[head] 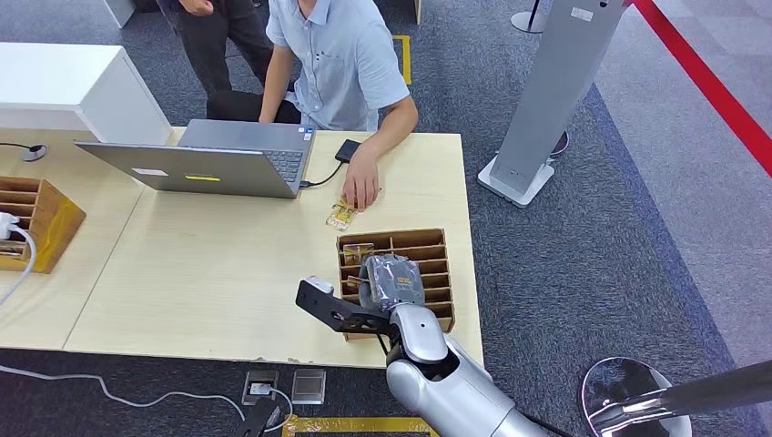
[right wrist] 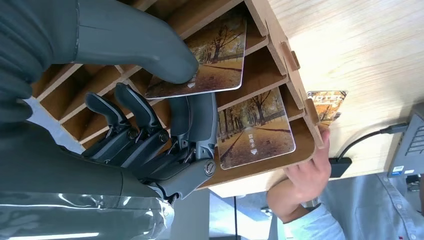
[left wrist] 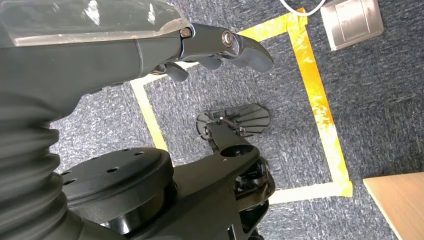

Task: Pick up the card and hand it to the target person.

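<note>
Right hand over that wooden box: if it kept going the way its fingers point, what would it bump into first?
Most likely the card under its thumb in the wooden box; the right hand already seems to pinch it, though depth is unclear.

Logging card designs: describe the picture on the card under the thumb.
Autumn trees along a brown path, clearest in the right wrist view: card.

An autumn-tree card [right wrist: 210,60] is pinched by the right hand [right wrist: 150,110], tilted in the wooden rack [right wrist: 280,65].
</note>
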